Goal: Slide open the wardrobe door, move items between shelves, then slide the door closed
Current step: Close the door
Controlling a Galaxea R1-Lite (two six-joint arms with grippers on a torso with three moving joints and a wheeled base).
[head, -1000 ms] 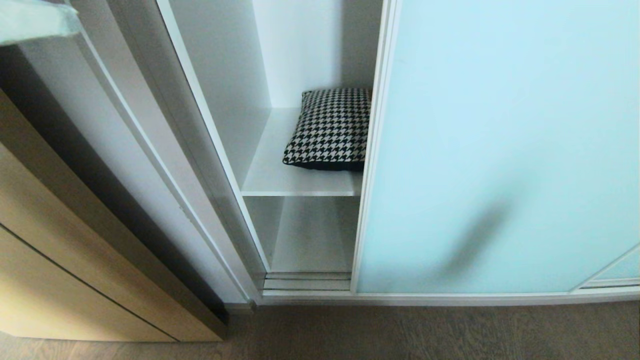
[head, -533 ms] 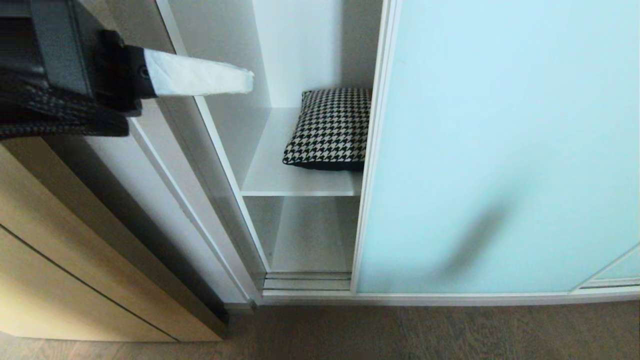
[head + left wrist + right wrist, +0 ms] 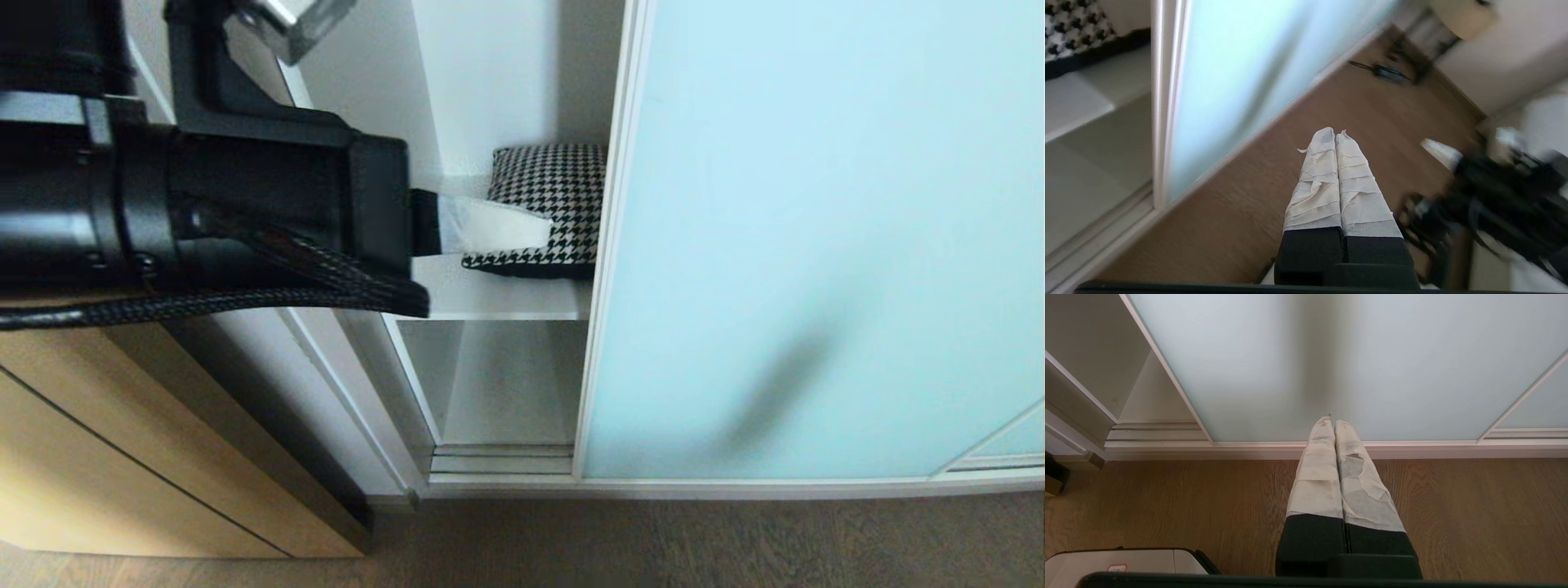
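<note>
The sliding wardrobe door (image 3: 816,245) of frosted aqua glass stands partly open, its white frame edge (image 3: 608,245) beside a narrow gap. In the gap a houndstooth cushion (image 3: 559,175) lies on the upper white shelf (image 3: 490,298); the door hides its right part. A lower shelf (image 3: 506,384) is bare. My left gripper (image 3: 543,231) is shut and empty, reaching level across the gap with its tips in front of the cushion and near the door's edge. In the left wrist view the shut left gripper (image 3: 1334,132) hangs over the floor. My right gripper (image 3: 1329,422) is shut, low before the door (image 3: 1331,355).
A light wooden cabinet (image 3: 122,425) stands to the left of the wardrobe's white side wall (image 3: 326,163). Brown wood floor (image 3: 653,539) runs along the bottom track (image 3: 498,461). A corner of my base (image 3: 1126,561) shows in the right wrist view.
My left arm has swung in from the upper left, down and to the right, until its shut fingers cross the gap in front of the cushion. Door, cushion and right arm have not moved.
</note>
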